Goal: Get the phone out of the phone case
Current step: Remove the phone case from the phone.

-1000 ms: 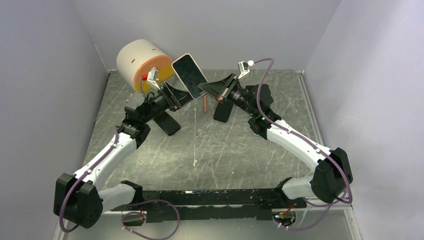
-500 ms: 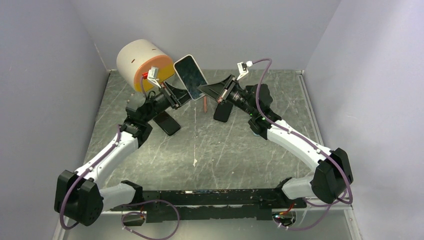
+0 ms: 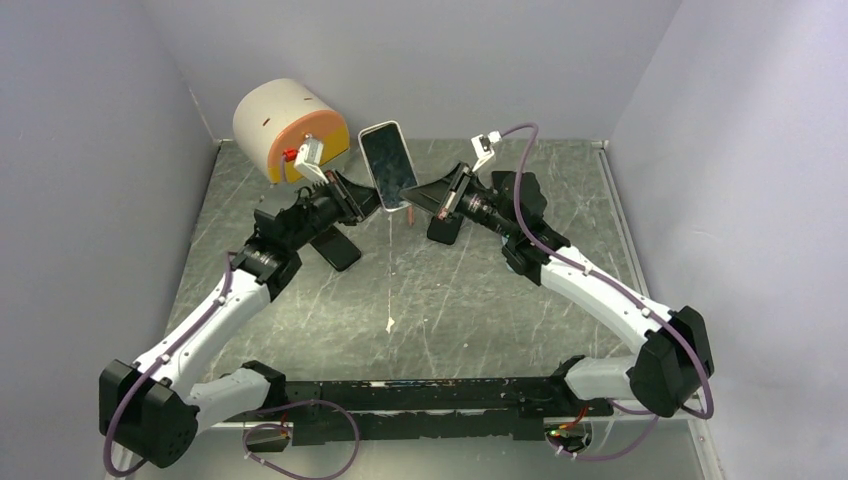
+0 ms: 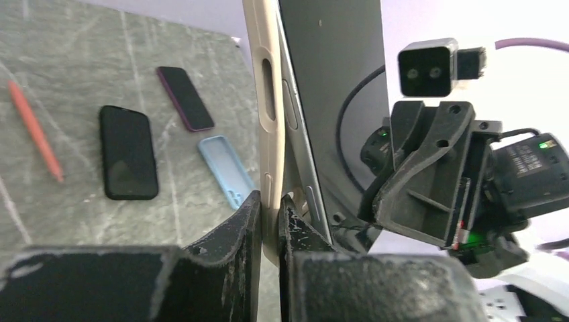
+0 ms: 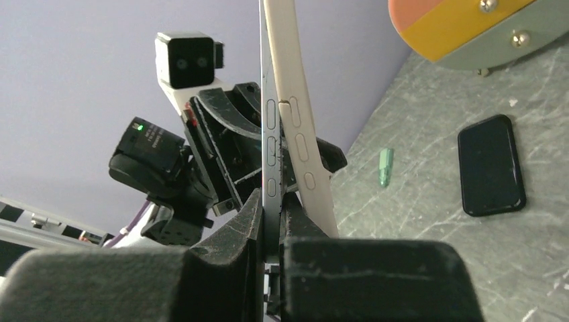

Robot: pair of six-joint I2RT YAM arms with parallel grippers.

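The left gripper (image 3: pixel 373 203) has just snapped shut, so with the right gripper (image 3: pixel 418 195) already clamped opposite, I'd say the peel can start. The phone (image 3: pixel 388 165) stands up above and between both grippers. The right pinches its edge, and the left pinches the cream case (image 4: pixel 258 100), which gapes off it.

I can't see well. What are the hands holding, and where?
Left hand: the phone case, by its side edge. Right hand: the phone, by its side edge.

Grey marbled tbl (image 3: pixel 450 300), red pen (image 4: pixel 33 131), blk phone (image 4: pixel 127 152), purple-edged phone (image 4: pixel 185 98), blue case (image 4: pixel 227 171)
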